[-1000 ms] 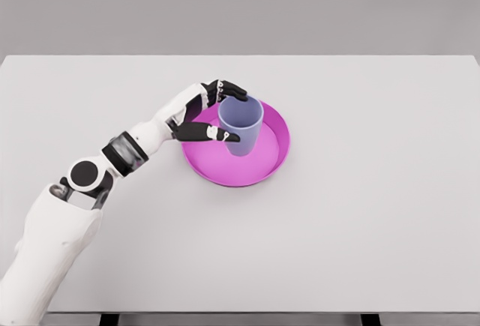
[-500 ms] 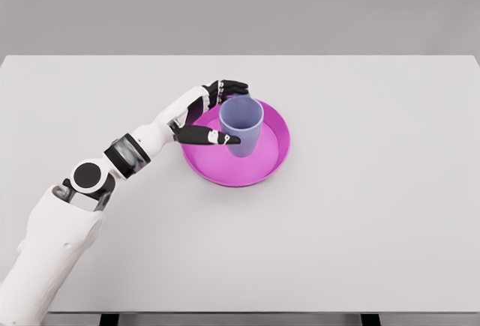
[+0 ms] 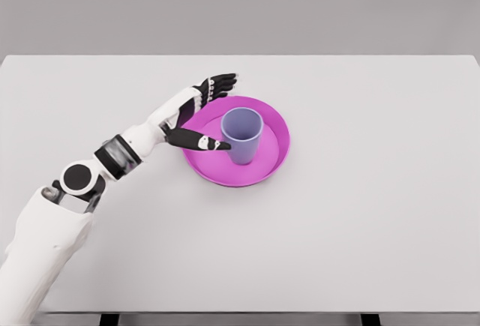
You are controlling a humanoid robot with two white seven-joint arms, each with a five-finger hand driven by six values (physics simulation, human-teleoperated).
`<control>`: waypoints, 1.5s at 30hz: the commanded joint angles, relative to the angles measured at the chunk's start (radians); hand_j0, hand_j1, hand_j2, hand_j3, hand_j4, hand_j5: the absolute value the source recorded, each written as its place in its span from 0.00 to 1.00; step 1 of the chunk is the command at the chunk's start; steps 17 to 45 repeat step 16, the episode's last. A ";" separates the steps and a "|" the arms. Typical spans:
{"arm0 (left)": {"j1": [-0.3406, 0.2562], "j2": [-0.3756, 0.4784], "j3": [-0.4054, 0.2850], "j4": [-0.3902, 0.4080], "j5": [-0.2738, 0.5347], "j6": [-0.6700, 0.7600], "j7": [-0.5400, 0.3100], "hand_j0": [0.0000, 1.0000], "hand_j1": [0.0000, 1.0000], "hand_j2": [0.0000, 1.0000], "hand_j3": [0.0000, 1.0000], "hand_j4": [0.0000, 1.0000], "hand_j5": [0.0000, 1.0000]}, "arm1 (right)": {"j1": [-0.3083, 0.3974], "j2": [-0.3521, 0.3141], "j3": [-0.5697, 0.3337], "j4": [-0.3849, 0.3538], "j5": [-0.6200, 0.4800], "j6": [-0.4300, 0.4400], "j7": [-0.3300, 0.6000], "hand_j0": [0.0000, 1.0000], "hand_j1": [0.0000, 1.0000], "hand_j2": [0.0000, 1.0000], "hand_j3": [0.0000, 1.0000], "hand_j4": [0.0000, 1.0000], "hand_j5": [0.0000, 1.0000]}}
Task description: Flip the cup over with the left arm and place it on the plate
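Left hand beside upright cup on plate, fingers spread, holding nothing.

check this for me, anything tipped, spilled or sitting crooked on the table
Nothing stands out. The blue cup stands upright, mouth up, inside the magenta plate, and nothing is spilled. The left hand is beside the cup with fingers spread, not holding it. The plate lies flat on the table.
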 commanded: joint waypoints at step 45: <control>0.115 0.697 0.013 -0.193 0.492 -0.081 -0.181 1.00 1.00 1.00 1.00 1.00 1.00 | 0.000 0.000 0.001 0.000 0.000 0.000 0.000 1.00 1.00 1.00 1.00 1.00 1.00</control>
